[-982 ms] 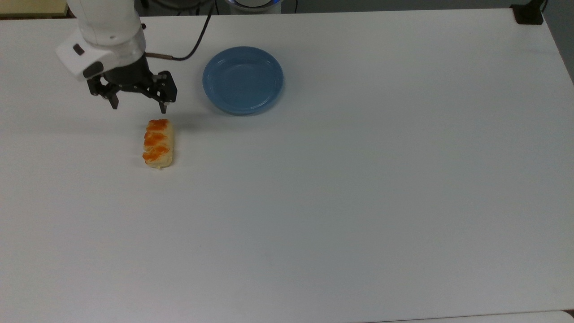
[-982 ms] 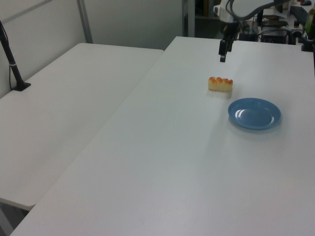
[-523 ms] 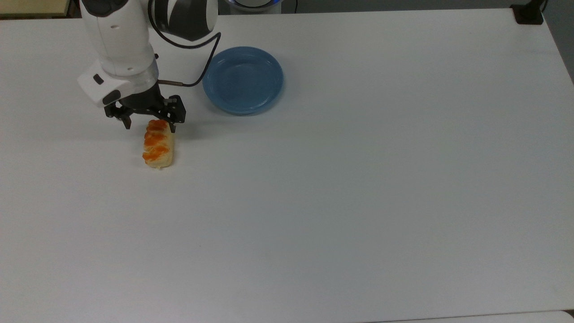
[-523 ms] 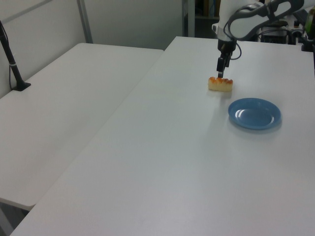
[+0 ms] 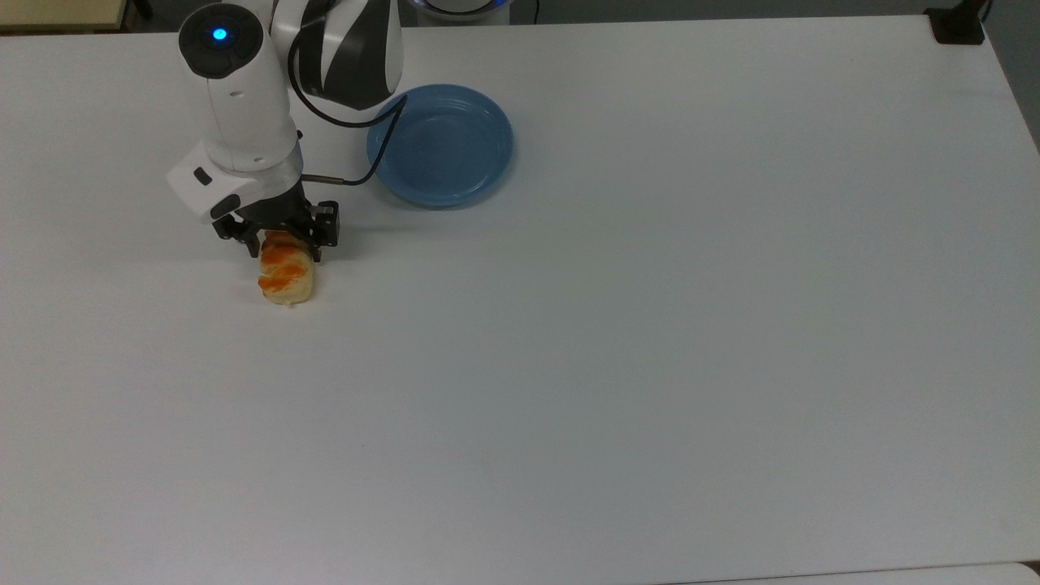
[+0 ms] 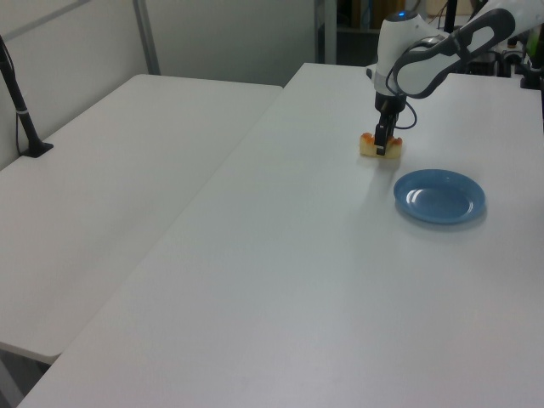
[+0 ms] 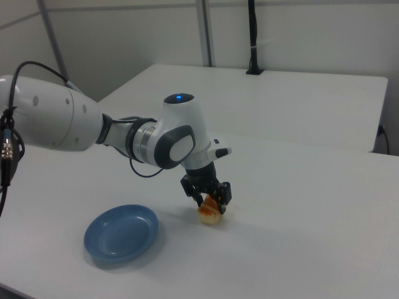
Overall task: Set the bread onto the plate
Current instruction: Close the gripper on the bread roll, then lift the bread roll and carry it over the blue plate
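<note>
Top view, bread: we see the bread (image 5: 285, 278) lying flat on the white table (image 5: 650, 341), its long side running up and down the picture, orange glazed bumps facing up
Top view, gripper: the gripper (image 5: 280, 250) is down over the upper end of the bread, one black finger on each long side of the loaf, spread about as wide as the loaf; we cannot tell whether the fingers touch the bread yet
Top view, arm: the white arm (image 5: 240, 106) comes down from the top edge, with a blue light on its upper joint and a black cable (image 5: 366, 166) looping from the wrist across the plate's rim
Top view, plate: the blue plate (image 5: 439, 145) sits on the table to the top view's right of the bread and a little higher in the picture, apart from it, with nothing on it
Left view, bread: the bread (image 6: 380, 146) rests on the table behind the plate (image 6: 439, 195), toward the left view's left of it; the gripper (image 6: 382, 146) stands upright over the loaf's middle part
Right view, bread: the bread (image 7: 211, 212) pokes out below the gripper (image 7: 209, 197), on the table to the right view's right of the plate (image 7: 121, 234)
Right view, fingers: both dark fingers (image 7: 223, 194) hang straight down and straddle the loaf
Background: a second white table (image 6: 110, 187) adjoins the first on the left view's left
</note>
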You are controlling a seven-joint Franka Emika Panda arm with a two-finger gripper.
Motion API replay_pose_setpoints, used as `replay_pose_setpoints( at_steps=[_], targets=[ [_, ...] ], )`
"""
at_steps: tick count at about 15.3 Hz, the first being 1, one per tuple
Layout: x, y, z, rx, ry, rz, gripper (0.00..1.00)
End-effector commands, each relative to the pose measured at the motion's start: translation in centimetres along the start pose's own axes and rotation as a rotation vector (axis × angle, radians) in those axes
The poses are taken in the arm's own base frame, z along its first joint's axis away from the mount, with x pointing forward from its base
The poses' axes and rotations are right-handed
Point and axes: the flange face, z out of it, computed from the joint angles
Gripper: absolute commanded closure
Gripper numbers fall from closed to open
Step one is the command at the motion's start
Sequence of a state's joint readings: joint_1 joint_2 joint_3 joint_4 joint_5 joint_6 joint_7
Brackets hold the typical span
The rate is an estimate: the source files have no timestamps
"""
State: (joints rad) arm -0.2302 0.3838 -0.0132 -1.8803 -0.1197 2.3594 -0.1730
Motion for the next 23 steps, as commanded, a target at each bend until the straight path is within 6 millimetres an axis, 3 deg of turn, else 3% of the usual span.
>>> replay_pose_setpoints(
  at_steps=[1,3,5,6,7,8,10,12,14,17,19,23],
  targets=[
    [-0.4,-0.5,-0.3,-0.015,0.015,0.013,0.89],
    [-0.6,-0.4,-1.2,-0.017,0.015,0.017,0.90],
    [-0.9,-0.5,-3.8,-0.018,0.006,0.021,0.90],
    [-1.1,-0.8,-5.3,-0.016,-0.007,0.014,0.90],
    [-1.8,-0.9,-8.6,-0.018,-0.012,0.005,0.90],
    [-2.5,-1.2,-10.2,-0.014,-0.039,-0.002,0.90],
    [-3.7,-3.5,-13.7,-0.004,-0.089,-0.065,0.90],
    [-6.5,-4.7,-16.7,0.016,-0.145,-0.075,0.90],
    [-9.4,-8.0,-17.4,0.020,-0.167,-0.126,0.90],
    [-13.3,-11.5,-16.7,0.022,-0.197,-0.168,0.90],
    [-13.7,-13.1,-15.7,0.030,-0.206,-0.141,0.90],
    [-14.3,-14.2,-12.8,0.036,-0.180,-0.086,0.90]
  ],
)
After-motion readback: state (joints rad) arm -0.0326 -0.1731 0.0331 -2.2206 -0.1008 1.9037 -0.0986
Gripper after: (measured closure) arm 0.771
